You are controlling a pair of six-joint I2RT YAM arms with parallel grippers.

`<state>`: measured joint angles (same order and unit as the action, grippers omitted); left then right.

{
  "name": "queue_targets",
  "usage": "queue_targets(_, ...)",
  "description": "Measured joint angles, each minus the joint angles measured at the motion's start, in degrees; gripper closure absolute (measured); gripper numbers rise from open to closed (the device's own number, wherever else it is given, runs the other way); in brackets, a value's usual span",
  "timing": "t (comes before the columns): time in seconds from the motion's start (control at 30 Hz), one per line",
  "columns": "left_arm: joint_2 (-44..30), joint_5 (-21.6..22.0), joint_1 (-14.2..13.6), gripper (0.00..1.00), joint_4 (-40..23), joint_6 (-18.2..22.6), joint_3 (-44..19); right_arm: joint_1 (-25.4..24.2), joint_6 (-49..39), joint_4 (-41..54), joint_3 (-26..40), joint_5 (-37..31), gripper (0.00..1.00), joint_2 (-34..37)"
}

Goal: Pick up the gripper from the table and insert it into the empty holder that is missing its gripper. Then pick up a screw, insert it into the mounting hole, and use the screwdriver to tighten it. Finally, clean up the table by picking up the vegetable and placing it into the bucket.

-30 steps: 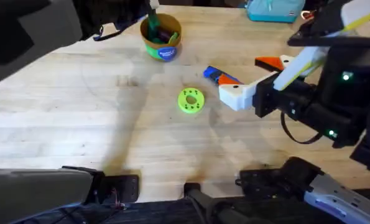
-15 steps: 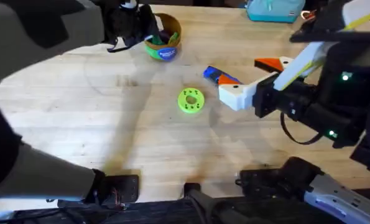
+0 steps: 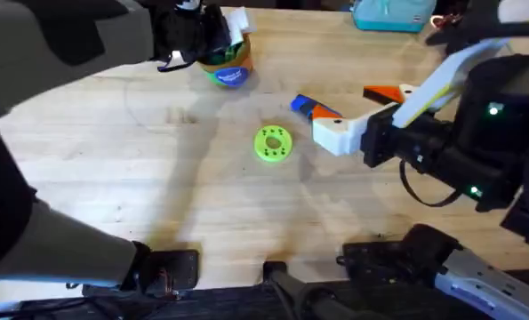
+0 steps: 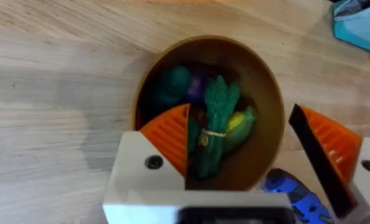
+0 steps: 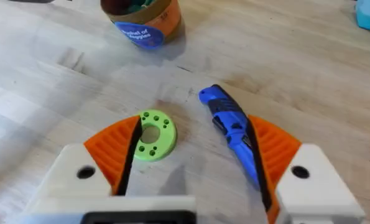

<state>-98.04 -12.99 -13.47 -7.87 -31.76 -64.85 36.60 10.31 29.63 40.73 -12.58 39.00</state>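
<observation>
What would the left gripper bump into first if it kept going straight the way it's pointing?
Probably the toy vegetables inside the bucket. The left gripper hangs open right above its mouth, so the green bundle looks closest, though depth is hard to judge.

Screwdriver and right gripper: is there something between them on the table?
Nothing visible. The right gripper is open, the blue screwdriver lies just ahead near one finger, and the green disc sits beside it, off that path.

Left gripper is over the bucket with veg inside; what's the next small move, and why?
Probably lift the left gripper straight up and clear. Its fingers are open above the bucket, and the asparagus already lies inside with other vegetables, so nothing seems left to release.
</observation>
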Motion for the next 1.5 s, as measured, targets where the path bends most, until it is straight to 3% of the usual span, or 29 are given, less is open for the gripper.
queue_targets(0.3,0.85,-2.22,-0.08,0.014,0.5,0.01,-0.02,0.0,0.01,-0.01,0.0,0.0,0.015,0.01)
queue_targets(0.5,6.32,-3.92,-0.09,0.014,-1.48,-0.13,0.01,0.0,0.0,-0.01,0.0,0.0,0.015,0.02)
queue_targets(0.6,11.15,-4.56,-0.11,0.014,-6.42,-0.05,-0.1,0.0,0.02,-0.01,0.0,0.0,0.015,0.0)
queue_targets(0.73,16.95,-5.22,-0.11,0.014,-18.68,1.66,-0.24,0.0,0.0,-0.04,0.0,0.0,0.015,0.02)
queue_targets(0.97,21.16,-5.71,-0.11,0.014,-43.92,9.71,-0.22,0.0,0.0,-0.06,0.0,0.0,0.015,0.0)
queue_targets(1.1,22.55,-5.78,-0.11,0.014,-53.81,15.27,-0.04,0.0,0.02,-0.02,0.0,0.0,0.015,0.02)
queue_targets(1.27,23.7,-5.71,-0.11,0.014,-56.55,19.82,-0.04,0.0,0.02,-0.03,0.0,0.0,0.015,0.02)
queue_targets(1.5,23.74,-5.67,-0.11,0.014,-56.33,21.19,-0.04,0.0,0.02,-0.04,0.0,0.0,0.015,0.02)
